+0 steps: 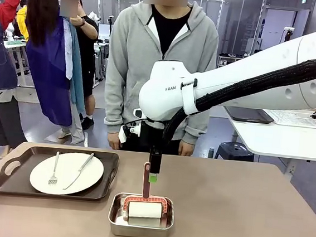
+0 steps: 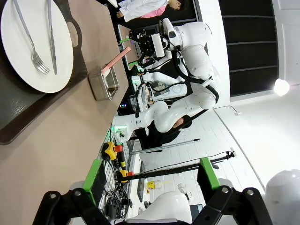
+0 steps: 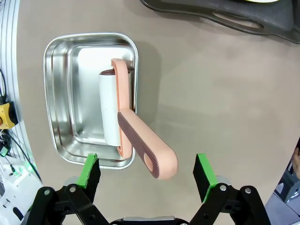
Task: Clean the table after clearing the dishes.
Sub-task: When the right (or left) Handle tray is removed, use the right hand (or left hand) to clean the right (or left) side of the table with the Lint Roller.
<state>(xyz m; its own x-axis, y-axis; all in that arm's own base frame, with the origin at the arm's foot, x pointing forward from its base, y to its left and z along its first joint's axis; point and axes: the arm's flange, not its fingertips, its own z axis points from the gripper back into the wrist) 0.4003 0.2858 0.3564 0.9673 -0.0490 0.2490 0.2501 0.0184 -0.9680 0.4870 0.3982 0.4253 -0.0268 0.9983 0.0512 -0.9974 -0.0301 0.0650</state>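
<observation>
Little looked done: one tray (image 1: 6,185) with a plate (image 1: 65,181), fork (image 1: 54,169) and knife (image 1: 79,171) lay on the left of the table (image 1: 238,216), not yet cleared. The roller (image 1: 145,208) rested unused in the steel pan (image 1: 115,226) at the near middle. The right gripper (image 3: 147,169) hung at its pink handle, jaws wide, holding nothing. The left gripper (image 2: 151,174), also wide and empty, hung in the air. All the cleaning remained.

Bright, even light from overhead. A soft shadow hugs the pan (image 1: 139,232) on the table (image 1: 238,216). Right wrist view: glare flashes off the pan's steel floor. Left wrist view: a lamp (image 2: 281,86) flares and the edges bend.
</observation>
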